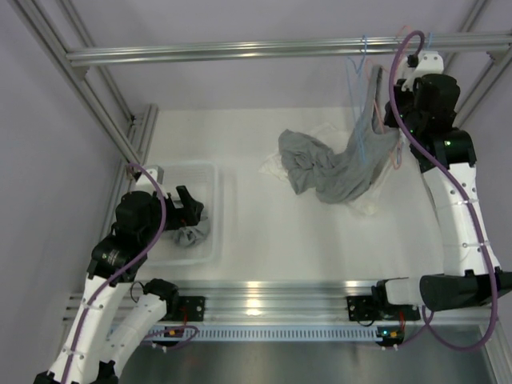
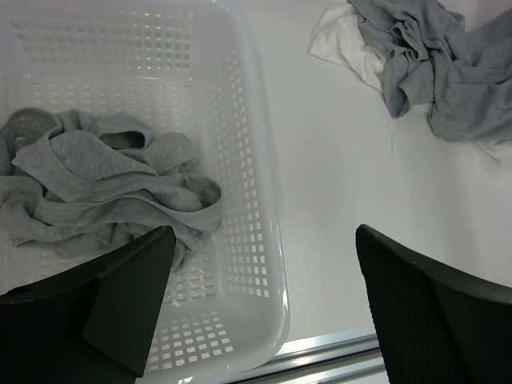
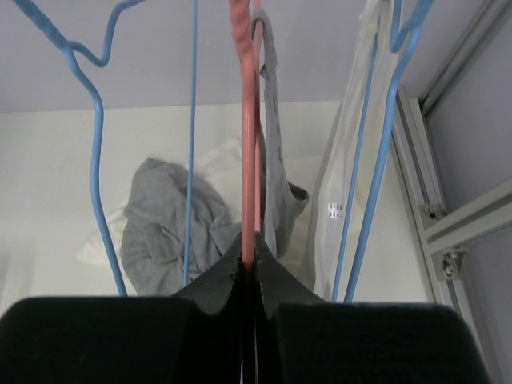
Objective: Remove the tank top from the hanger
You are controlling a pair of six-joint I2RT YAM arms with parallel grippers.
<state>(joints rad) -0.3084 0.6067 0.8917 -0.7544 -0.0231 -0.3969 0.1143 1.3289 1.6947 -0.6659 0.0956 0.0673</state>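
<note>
Right gripper point(image 3: 248, 268) clamped on pink hanger point(image 3: 248, 120); left gripper point(image 2: 264, 240) open. Tank top point(image 3: 273, 160) strap apparently hooked over it; pulling could snag.

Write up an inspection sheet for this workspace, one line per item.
Surface: white table, carrying a basket and a clothes pile.
Job's things: grey tank top hanging by the pink hanger at the rail; its lower end appears to trail into the pile.
Clutter: blue hangers beside the pink one; white basket holding a grey garment; white cloth under the pile.
Grippers: left gripper open, above the basket's edge; right gripper shut on the pink hanger.
Cables: purple cable along each arm; the right one loops up near the hangers.
Surroundings: aluminium frame rail; plain walls.
</note>
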